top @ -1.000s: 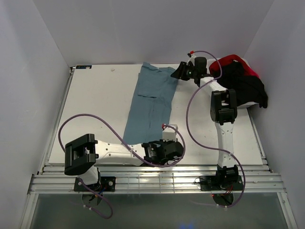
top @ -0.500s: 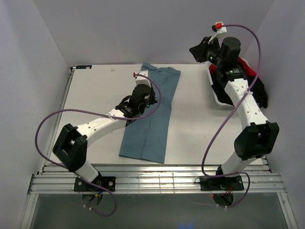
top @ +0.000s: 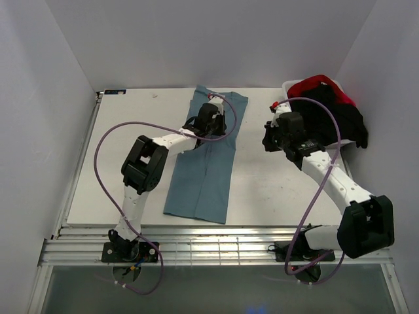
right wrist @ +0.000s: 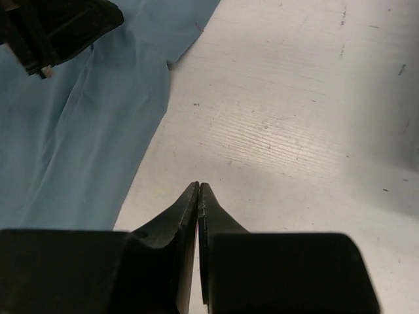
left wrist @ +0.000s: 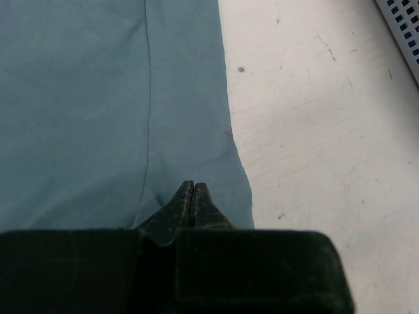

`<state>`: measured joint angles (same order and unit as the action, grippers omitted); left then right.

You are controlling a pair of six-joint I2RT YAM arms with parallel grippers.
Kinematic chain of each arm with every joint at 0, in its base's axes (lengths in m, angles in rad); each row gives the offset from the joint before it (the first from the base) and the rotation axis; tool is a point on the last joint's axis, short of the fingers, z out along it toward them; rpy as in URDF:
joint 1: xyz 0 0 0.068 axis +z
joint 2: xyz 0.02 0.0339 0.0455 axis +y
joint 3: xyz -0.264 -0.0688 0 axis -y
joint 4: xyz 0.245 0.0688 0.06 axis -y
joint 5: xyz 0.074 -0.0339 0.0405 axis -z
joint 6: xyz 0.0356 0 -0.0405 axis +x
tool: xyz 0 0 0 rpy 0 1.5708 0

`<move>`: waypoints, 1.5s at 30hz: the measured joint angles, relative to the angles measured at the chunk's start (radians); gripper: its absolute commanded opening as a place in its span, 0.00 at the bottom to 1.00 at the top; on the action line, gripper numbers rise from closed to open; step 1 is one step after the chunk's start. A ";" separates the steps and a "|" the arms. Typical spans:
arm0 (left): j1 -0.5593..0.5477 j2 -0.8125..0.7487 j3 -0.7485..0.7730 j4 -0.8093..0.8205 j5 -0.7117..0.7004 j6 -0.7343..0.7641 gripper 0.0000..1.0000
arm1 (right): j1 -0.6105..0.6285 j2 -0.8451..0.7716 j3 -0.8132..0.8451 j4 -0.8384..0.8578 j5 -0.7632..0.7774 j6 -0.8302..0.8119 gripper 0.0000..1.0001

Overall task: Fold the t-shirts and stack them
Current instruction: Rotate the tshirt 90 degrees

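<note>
Teal-blue t-shirt [top: 203, 176]: laid flat on the table [top: 131, 150] to the left of the white tub [top: 285, 87] and well apart from it. It is folded lengthwise into a long, narrow strip, with one short end level with the tub and the other nearer the arm bases.

Black and red t-shirts [top: 334, 114]: heaped unfolded in the tub and spilling over its rim.

Left gripper [left wrist: 191, 188]: held over the far part of the strip, on the side nearer the tub. Its fingers are pressed together, and no cloth is seen caught between them.

Right gripper [right wrist: 198, 188]: held over bare table between the tub and the strip. Its fingers are likewise closed, with nothing between them.

Step in hand: the lengthwise fold is judged done, and a fold across the strip's length is judged to be due.

Handling: the fabric is judged light, limp and quick to sag. It can be expected to droop or come open if lifted at a single point, and it may slide on the smooth tabletop.

Where to take hold: the two corners of one short end are judged best, one per gripper. All layers should be pinched together so that the edge is carried over straight.
</note>
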<state>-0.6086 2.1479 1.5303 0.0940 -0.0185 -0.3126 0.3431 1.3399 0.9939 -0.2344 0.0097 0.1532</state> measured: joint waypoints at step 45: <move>0.272 0.331 0.275 0.114 0.184 -0.098 0.04 | 0.235 0.078 -0.081 -0.027 0.194 0.090 0.24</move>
<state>-0.3363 2.4786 1.8057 0.2077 0.1654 -0.4107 0.5777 1.4178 0.9127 -0.2619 0.2039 0.2432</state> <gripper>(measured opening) 0.019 0.204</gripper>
